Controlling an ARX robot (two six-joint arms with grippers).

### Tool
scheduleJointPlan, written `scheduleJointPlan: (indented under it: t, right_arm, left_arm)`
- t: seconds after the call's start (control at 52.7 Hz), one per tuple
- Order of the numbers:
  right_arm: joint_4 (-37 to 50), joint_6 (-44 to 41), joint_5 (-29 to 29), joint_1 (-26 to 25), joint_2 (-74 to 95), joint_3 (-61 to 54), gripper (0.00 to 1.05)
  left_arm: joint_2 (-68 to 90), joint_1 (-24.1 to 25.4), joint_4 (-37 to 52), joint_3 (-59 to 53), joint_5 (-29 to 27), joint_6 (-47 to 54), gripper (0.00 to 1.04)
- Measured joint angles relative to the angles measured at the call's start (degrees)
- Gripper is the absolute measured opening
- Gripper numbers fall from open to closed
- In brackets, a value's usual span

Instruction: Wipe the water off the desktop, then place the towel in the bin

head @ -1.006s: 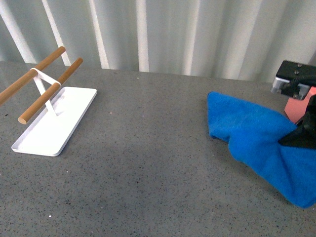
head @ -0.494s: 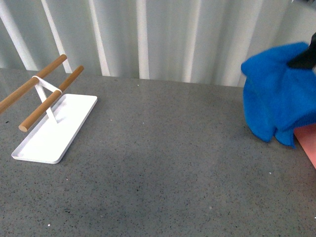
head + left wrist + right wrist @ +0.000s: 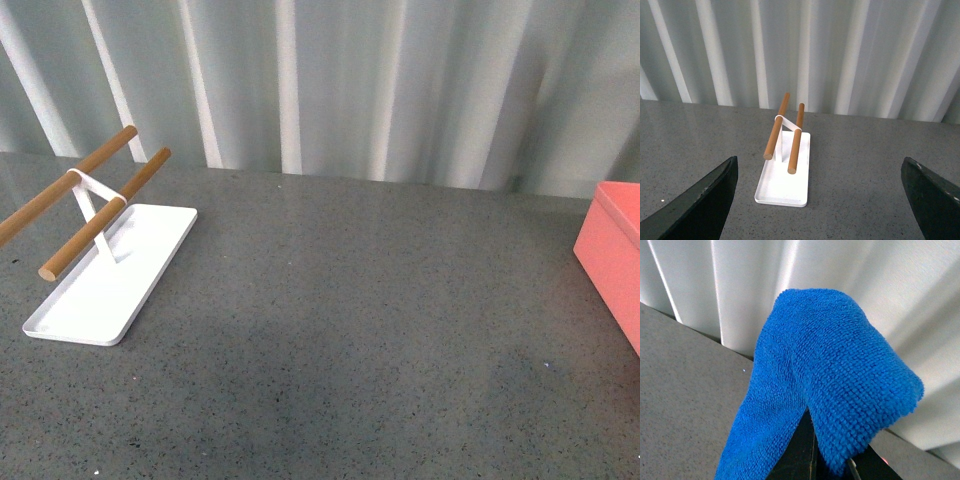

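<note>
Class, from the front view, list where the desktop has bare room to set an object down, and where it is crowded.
The desktop is bare across the wide stretch between the white tray on the left and the bin at the right edge. Crowded at the bin and at the tray, under its wooden rods.

Soft, even light brightens the pleated backdrop (image 3: 300, 90) and leaves a faint shadow on the desktop (image 3: 300, 360).
</note>
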Motion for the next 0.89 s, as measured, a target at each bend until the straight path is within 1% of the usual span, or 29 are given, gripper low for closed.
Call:
scheduleJointPlan:
  t: [0.171,0.285,0.456,0.589,0.646,0.741,0.892]
  right_arm:
    - [-0.02,0.02,-0.94,-4.87,1.81,-5.01,0.04]
    - [0.7,-0.04,-0.31,-6.64,4.46,-6.97,0.04]
    - [2.08,-0.02,4.26,-6.69,12.26,-6.88,0.04]
    - [0.13,0.42,7.72,-6.56,17.68,-4.81,0.04]
    - [-1.18,0.55,10.69,-6.64,21.0,-3.93,0.04]
    - [-1.88,0.57,14.08,-6.86,25.16,-4.7,0.04]
    - [-2.58,-0.98,15.8,-7.06,27.1,-6.69,0.04]
  left_arm:
    - [0.0,0.0,0.0,0.0,0.0,0.0,0.98]
    - [0.0,0.0,0.0,0.0,0.0,0.0,0.98]
    - [0.0,0.0,0.0,0.0,0.0,0.0,0.98]
    - [0.0,0.0,0.0,0.0,0.0,0.0,0.98]
    - [0.0,0.0,0.0,0.0,0.0,0.0,0.98]
    - [0.0,0.0,0.0,0.0,0.0,0.0,0.98]
    - [0.02,0.0,0.0,0.0,0.02,0.0,0.98]
